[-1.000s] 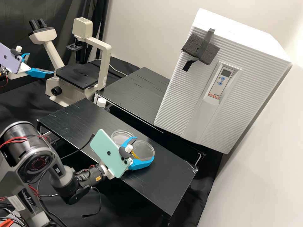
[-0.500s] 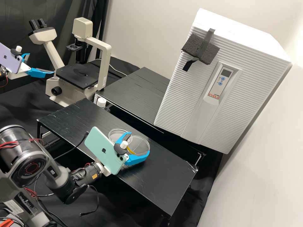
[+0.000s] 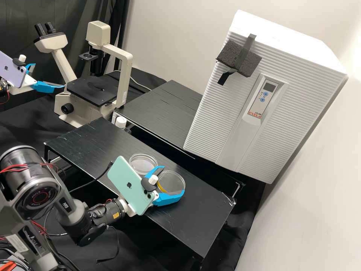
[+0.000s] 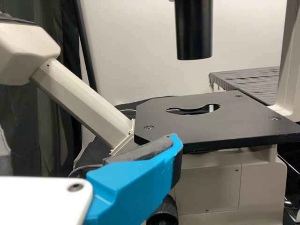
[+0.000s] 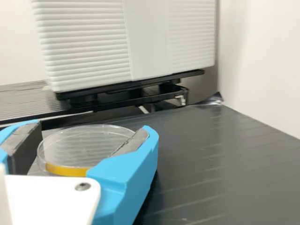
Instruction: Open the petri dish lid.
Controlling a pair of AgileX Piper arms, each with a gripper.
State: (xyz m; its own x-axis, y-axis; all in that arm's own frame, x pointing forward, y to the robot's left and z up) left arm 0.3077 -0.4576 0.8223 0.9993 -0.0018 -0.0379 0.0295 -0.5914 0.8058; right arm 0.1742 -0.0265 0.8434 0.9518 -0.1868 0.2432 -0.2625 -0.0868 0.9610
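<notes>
From my station I see the right gripper (image 3: 173, 179) with its 2 fingers apart, the petri dish (image 3: 171, 183) between them on the black bench (image 3: 195, 226); I can't tell about contact. Closing off-centre could let 1 finger shove the dish or slosh its yellow contents, and a stray swing could bump the clear round piece (image 3: 143, 163) beside it, perhaps the lid, already off. Farther out, I leave the print on the white cabinet's panel (image 3: 262, 96) unread.
</notes>
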